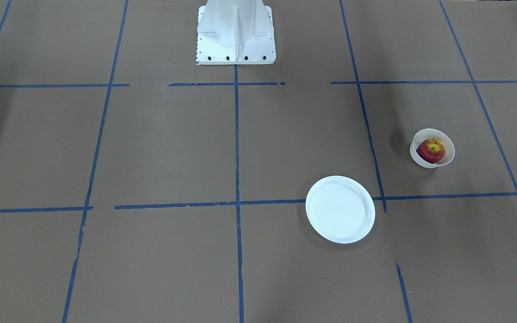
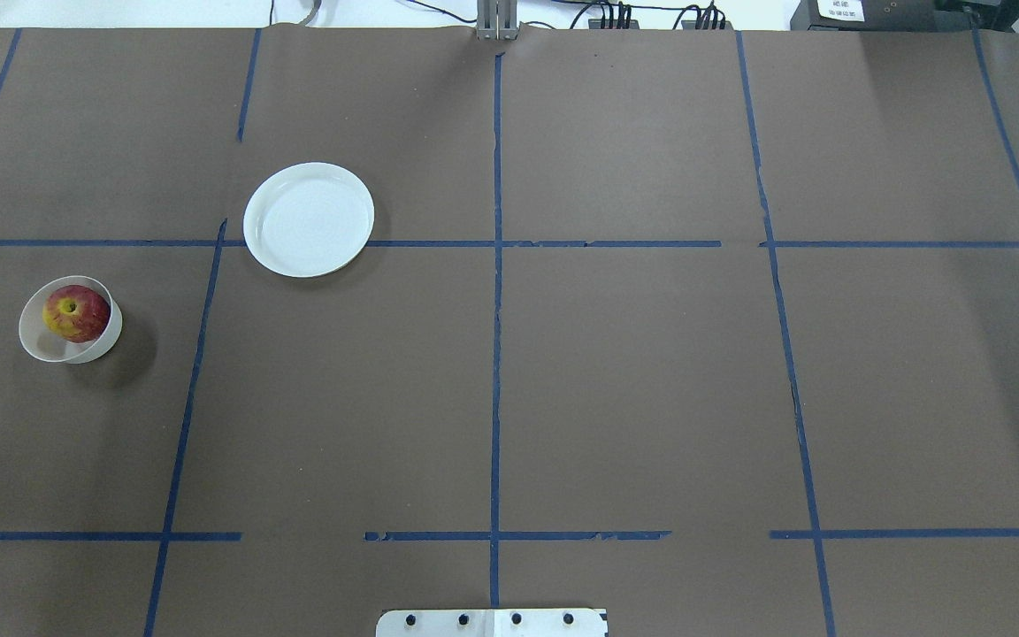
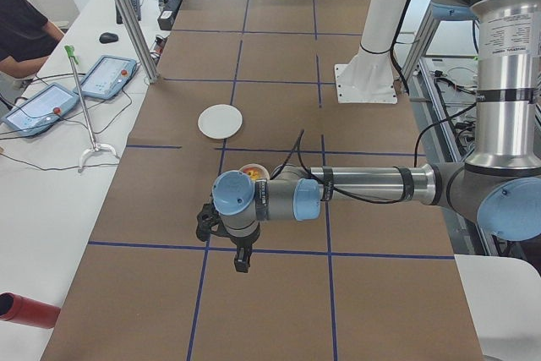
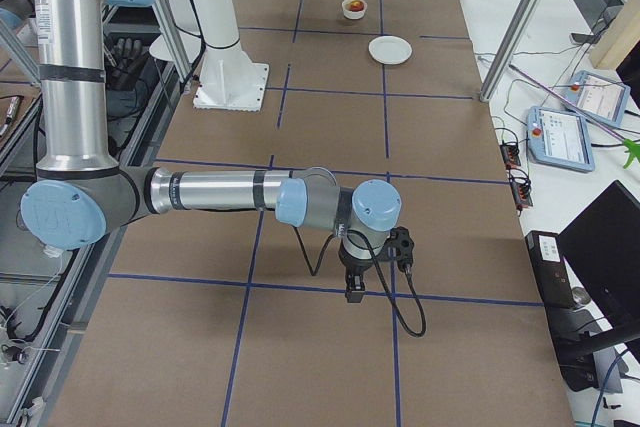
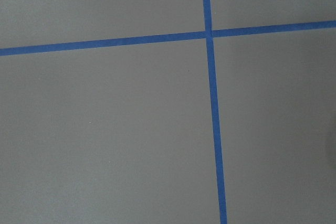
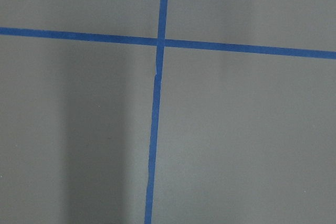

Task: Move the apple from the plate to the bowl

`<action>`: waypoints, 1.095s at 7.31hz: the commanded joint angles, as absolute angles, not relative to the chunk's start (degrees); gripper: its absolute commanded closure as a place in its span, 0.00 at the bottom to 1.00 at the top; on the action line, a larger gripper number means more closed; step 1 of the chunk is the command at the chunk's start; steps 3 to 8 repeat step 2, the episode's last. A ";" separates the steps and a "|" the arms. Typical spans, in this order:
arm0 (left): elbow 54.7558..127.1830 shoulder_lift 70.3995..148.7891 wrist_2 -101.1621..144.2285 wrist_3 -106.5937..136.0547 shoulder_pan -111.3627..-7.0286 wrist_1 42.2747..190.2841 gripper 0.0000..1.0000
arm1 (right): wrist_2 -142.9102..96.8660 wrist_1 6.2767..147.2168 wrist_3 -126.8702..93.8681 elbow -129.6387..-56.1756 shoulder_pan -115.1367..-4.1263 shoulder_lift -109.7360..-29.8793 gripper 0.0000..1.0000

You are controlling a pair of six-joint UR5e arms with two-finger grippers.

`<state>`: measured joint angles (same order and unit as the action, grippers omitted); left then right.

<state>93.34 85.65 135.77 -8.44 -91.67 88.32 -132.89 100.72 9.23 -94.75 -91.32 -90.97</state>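
Observation:
The red apple (image 1: 431, 150) with its yellow stem patch lies inside the small cream bowl (image 1: 420, 160), at the table's left side in the overhead view, apple (image 2: 76, 312), bowl (image 2: 57, 350). The flat white plate (image 1: 340, 209) is empty and sits apart from the bowl (image 2: 309, 219). Both show small and far in the right-side view: bowl (image 4: 353, 9), plate (image 4: 390, 49). My left gripper (image 3: 241, 259) hangs over bare table, nearer the camera than the bowl, in the left-side view. My right gripper (image 4: 355, 292) hangs over bare table, far from both. I cannot tell whether either is open or shut.
The white robot pedestal (image 1: 236, 33) stands at the table's middle edge. Blue tape lines grid the brown tabletop (image 2: 633, 380). Teach pendants (image 3: 106, 76), a red cylinder (image 3: 30, 310) and an operator (image 3: 17, 31) are on the side bench.

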 commanded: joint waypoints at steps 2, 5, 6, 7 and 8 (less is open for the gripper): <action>93.43 85.69 135.79 -8.44 -91.67 88.33 0.00 | -132.89 100.72 9.23 -94.75 -91.32 -90.97 0.00; 93.43 85.69 135.79 -8.44 -91.67 88.33 0.00 | -132.89 100.72 9.23 -94.75 -91.32 -90.97 0.00; 93.43 85.69 135.79 -8.44 -91.67 88.33 0.00 | -132.89 100.72 9.23 -94.75 -91.32 -90.97 0.00; 93.43 85.69 135.79 -8.44 -91.67 88.33 0.00 | -132.89 100.72 9.23 -94.75 -91.32 -90.97 0.00; 93.43 85.69 135.79 -8.44 -91.67 88.33 0.00 | -132.89 100.72 9.23 -94.75 -91.32 -90.97 0.00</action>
